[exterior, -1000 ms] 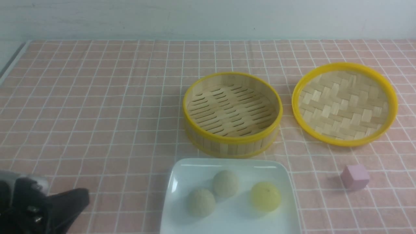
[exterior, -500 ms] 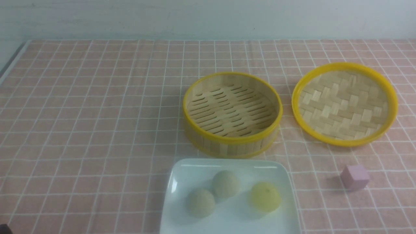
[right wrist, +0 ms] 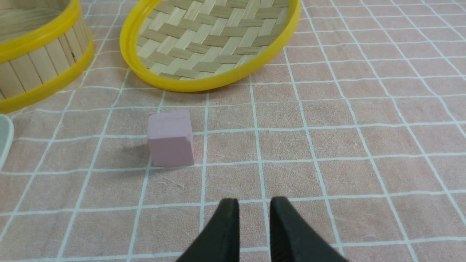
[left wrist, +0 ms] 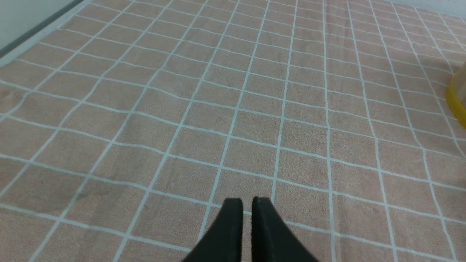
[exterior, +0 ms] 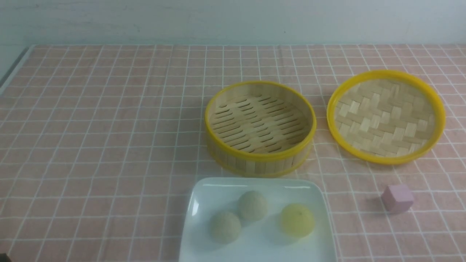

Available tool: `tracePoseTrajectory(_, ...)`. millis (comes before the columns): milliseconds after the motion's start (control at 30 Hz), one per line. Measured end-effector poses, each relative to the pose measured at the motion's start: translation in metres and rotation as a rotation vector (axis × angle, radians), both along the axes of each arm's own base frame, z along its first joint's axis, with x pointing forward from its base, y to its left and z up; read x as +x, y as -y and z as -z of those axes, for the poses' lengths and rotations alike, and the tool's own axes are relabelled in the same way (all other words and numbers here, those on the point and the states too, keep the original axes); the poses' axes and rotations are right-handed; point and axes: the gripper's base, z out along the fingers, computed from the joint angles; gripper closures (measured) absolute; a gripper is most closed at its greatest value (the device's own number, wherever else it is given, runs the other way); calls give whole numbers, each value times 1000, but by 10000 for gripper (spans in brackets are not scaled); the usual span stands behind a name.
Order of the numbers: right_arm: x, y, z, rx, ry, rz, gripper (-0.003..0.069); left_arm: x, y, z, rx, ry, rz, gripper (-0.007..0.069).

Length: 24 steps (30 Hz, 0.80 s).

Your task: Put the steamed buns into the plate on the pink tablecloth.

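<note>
Three steamed buns lie in the white square plate (exterior: 204, 189) at the near middle of the pink tablecloth (exterior: 109, 127): two pale ones (exterior: 225, 226) (exterior: 252, 205) and a yellow one (exterior: 297, 219). Neither gripper shows in the front view. My left gripper (left wrist: 247, 201) is shut and empty, low over bare cloth far left of the plate. My right gripper (right wrist: 254, 201) is empty with only a narrow gap between its jaws, over bare cloth. A sliver of the plate's edge (right wrist: 4, 138) shows in the right wrist view.
An empty round bamboo steamer (exterior: 260, 160) stands just behind the plate; it also shows in the right wrist view (right wrist: 36, 69) and as a yellow edge (left wrist: 459, 98) in the left wrist view. Its woven lid (exterior: 386, 116) (right wrist: 211, 36) lies at the right. A small pink cube (exterior: 397, 197) (right wrist: 170, 138) sits right of the plate.
The left gripper's dark body, at the lower left of the front view a second ago, has drawn back out of that view. The buns and plate have not moved.
</note>
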Motion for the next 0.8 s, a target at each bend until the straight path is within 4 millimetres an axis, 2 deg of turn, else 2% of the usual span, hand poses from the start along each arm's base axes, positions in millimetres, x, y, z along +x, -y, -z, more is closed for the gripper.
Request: tracePoseTrajectory(800, 0, 0, 0, -7, 0, -2, 514, 0, 0, 0, 0, -2, 0, 541)
